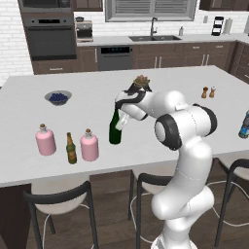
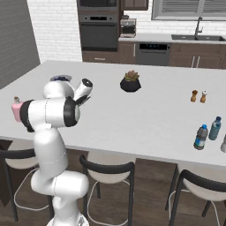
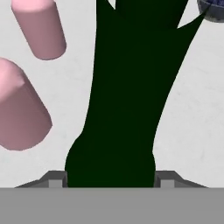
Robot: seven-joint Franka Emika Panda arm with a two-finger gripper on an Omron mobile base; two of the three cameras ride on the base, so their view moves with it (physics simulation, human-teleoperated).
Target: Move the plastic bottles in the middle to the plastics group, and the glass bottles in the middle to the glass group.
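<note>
Now gripper (image 1: 120, 118) clamped on tall dark green wine bottle (image 1: 115, 131), standing upright w/ slim neck.

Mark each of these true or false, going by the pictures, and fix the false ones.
1. The hand grips the green wine bottle. True; the hand view shows both fingertips at the bottle's sides.
2. The brown beer bottle stands between two pink flasks. True.
3. The wine bottle lies flat on the counter. False; it is upright, slightly tilted.
4. The blue-labelled plastic bottles stand beside the pink flasks. False; they stand at the counter's opposite end.
5. The potted plant sits mid-counter. True.
</note>
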